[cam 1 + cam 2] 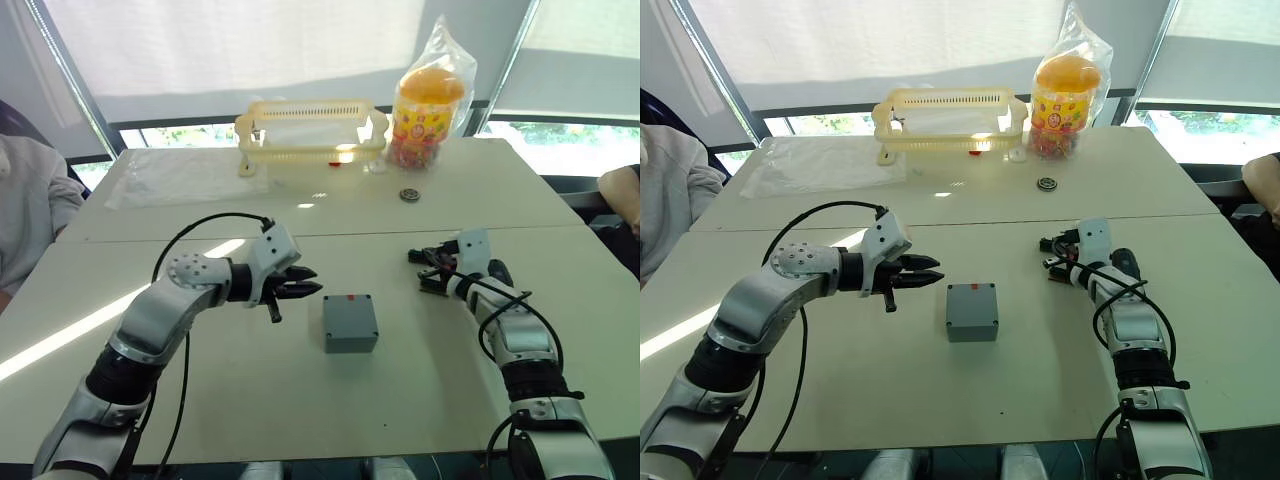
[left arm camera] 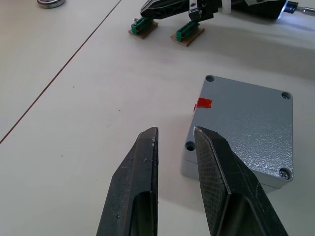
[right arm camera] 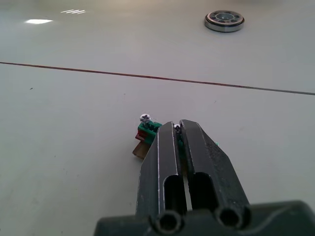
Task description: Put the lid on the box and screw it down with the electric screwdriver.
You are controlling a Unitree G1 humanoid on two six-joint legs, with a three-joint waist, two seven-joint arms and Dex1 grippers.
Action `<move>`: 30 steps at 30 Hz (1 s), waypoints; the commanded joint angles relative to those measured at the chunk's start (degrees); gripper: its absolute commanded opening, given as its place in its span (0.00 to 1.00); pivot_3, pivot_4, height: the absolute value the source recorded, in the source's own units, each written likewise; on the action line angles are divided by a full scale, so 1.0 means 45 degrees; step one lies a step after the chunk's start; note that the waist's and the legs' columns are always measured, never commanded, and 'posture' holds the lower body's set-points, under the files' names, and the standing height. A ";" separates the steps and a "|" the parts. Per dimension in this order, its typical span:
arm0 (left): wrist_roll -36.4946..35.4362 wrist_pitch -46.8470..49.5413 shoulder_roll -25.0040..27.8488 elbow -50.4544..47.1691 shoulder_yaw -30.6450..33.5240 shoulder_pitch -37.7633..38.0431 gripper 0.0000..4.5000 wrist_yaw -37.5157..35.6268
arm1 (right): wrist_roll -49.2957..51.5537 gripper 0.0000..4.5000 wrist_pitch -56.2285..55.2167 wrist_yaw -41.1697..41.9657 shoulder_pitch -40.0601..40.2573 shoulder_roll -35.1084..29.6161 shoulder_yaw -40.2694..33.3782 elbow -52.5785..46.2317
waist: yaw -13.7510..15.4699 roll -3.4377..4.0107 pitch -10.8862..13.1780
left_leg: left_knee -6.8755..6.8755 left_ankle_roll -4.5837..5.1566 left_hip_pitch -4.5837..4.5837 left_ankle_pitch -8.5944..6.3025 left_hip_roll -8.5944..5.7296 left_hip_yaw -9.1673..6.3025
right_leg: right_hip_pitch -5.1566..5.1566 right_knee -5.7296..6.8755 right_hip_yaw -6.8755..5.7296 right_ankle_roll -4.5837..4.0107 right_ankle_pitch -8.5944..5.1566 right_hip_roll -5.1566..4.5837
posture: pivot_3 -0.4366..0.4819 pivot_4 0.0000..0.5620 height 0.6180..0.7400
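Already the lid sits on the box at mid-table — screwing remains. Left gripper hovers just beside it, slightly parted, empty; right gripper is shut on a small piece at the green parts — next, fetching the screwdriver

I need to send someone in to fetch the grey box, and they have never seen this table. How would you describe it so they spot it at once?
On the white table, look near the front edge, between the two robot arms. The box is a small square grey enclosure with its lid on, just beyond the tip of the left gripper. Its small red tab and corner screw holes set it apart from the yellow basket at the far side.
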 commanded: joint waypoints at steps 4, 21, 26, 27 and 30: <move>0.0013 -0.0363 0.0003 -0.0107 0.0067 -0.0097 0.25 -0.0020 | 0.0410 0.01 0.0484 -0.0217 0.0047 -0.0121 -0.0645 -0.1880 | 0.0009 0.0000 0.0000 | 0.0000 0.0000 0.0000 0.0000 0.0000 -0.0002 | 0.0000 0.0000 0.0000 0.0000 0.0000 0.0000 | 0.48 0.27 1.00; -0.0699 -0.0594 0.1896 -0.0577 0.0206 0.0053 0.25 -0.2205 | 0.4118 0.01 0.5203 0.2215 0.3159 -0.1810 0.0034 -1.1502 | 0.0010 0.0001 0.0002 | -0.0015 0.0002 0.0003 -0.0001 0.0010 -0.0011 | -0.0001 -0.0001 -0.0005 -0.0005 -0.0006 0.0010 | 0.48 0.27 1.00; -0.0734 -0.0662 0.2232 -0.0721 0.0142 0.0088 0.25 -0.2568 | 0.3978 0.01 0.5272 0.2295 0.3513 -0.1748 0.0914 -1.1513 | 0.0063 0.0000 0.0003 | -0.0010 0.0002 0.0002 -0.0001 0.0009 -0.0006 | 0.0006 -0.0012 -0.0003 -0.0039 -0.0024 0.0006 | 0.48 0.27 1.00; -0.0726 -0.0660 0.2234 -0.0731 0.0133 0.0085 0.25 -0.2562 | 0.3994 0.01 0.5267 0.2337 0.3546 -0.1780 0.0970 -1.1502 | 0.0072 0.0000 0.0003 | -0.0010 0.0002 0.0001 -0.0001 0.0009 -0.0007 | 0.0005 -0.0014 -0.0003 -0.0037 -0.0023 0.0006 | 0.48 0.27 1.00; -0.0618 -0.0647 0.2148 -0.0642 0.0136 0.0076 0.25 -0.2356 | 0.4040 0.01 0.5214 0.2554 0.3708 -0.1763 0.1321 -1.1297 | 0.0058 -0.0001 0.0003 | -0.0010 0.0002 -0.0001 -0.0001 0.0009 -0.0007 | 0.0007 -0.0020 -0.0004 -0.0033 -0.0021 0.0006 | 0.48 0.27 1.00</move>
